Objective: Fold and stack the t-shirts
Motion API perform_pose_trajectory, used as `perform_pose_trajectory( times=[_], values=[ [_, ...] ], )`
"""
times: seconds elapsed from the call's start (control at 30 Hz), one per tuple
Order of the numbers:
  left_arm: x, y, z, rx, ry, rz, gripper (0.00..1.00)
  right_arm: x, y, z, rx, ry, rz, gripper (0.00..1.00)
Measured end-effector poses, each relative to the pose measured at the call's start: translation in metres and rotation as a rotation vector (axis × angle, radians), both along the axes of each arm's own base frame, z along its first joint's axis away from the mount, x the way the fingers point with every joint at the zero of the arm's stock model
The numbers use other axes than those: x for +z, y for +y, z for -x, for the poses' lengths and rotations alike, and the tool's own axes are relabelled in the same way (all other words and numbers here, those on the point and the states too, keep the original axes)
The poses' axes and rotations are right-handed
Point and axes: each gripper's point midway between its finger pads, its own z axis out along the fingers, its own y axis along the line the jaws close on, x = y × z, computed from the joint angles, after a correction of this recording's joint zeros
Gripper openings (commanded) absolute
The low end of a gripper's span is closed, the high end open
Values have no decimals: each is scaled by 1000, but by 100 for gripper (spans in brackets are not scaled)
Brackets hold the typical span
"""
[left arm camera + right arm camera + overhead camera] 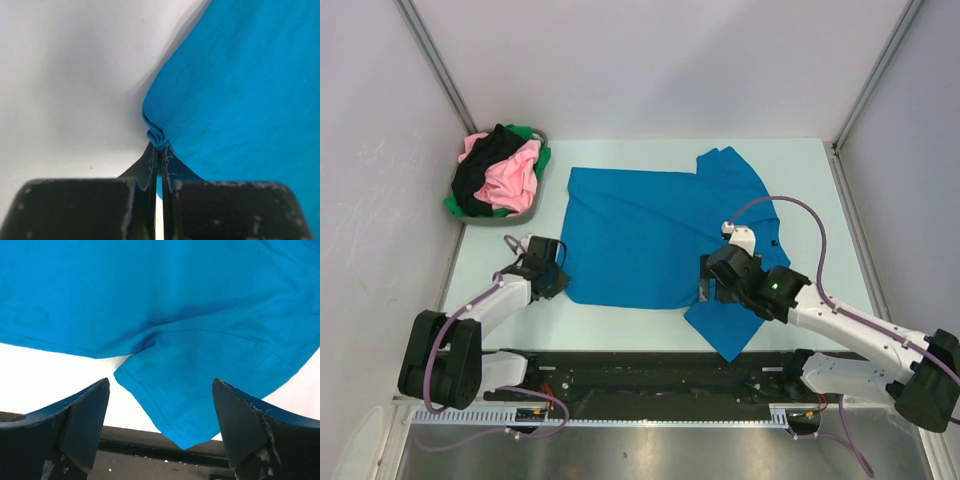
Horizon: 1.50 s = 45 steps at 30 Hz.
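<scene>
fig. 1. blue t-shirt [640, 235] spread flat, roughly centred on the pale counter [800, 180] in the top view. 1 sleeve points to the upper right of the frame. the other runs to the lower right, and its tip reaches the dark rail [620, 372] along the counter's near edge.

the shirt's lower-left corner lies at the left hand [552, 278]. in the left wrist view [159, 150] the 2 fingers are pressed together with no gap between them, and a small puckered fold of the blue t-shirt [240, 85] is pinched at their tips. the rest of the cloth fills the right side of that frame, with bare counter on the left.

the right hand [712, 285] sits over the shirt right of centre, where the lower sleeve meets the body. in the right wrist view [160, 382] its fingers are spread wide and hold nothing. the sleeve of the blue t-shirt [160, 300] lies between and beyond them, and no contact with the cloth can be made out.

at the upper left of the top view, well apart from the blue shirt, a round grey basket [527, 214] holds a heap of a pink t-shirt [515, 175], a black t-shirt [480, 175] and a green t-shirt [527, 132], all crumpled and unfolded.
</scene>
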Motion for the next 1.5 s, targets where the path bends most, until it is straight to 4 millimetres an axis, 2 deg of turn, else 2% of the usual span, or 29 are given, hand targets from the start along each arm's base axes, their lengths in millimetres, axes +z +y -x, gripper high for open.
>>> perform_pose_trajectory(
  times=[0.13, 0.2, 0.37, 0.47, 0.57, 0.83, 0.9, 1.03, 1.13, 1.23, 1.4, 1.5],
  values=[
    [1, -1, 2, 2, -15, 15, 0, -16, -11, 7, -82, 65, 22, 80],
    [1, -1, 4, -1, -20, 21, 0, -31, -19, 16, -136, 112, 28, 78],
    [2, -2, 17, -12, -5, 36, 0, -73, -44, 59, -243, 257, 8, 73],
    [2, -3, 23, -18, 2, 43, 0, -81, -48, 79, -286, 305, -54, 70],
    [5, -5, 24, -27, -1, 56, 0, -83, -43, 94, -322, 341, -147, 66],
    [5, -9, 25, -44, 4, 73, 0, -99, -39, 128, -357, 443, -231, 65],
    [5, -9, 25, -42, 5, 74, 0, -103, -40, 133, -367, 456, -233, 64],
    [5, -7, 25, -36, 4, 77, 0, -115, -45, 137, -395, 466, -223, 46],
    [5, -6, 24, -36, 5, 76, 0, -121, -46, 138, -408, 468, -220, 37],
    [5, -3, 24, -33, 5, 74, 0, -125, -46, 138, -416, 472, -208, 37],
    [5, 0, 23, -20, 7, 79, 0, -129, -43, 134, -432, 465, -202, 47],
    [5, 1, 24, -23, 8, 78, 0, -128, -41, 131, -431, 454, -212, 47]
  ],
)
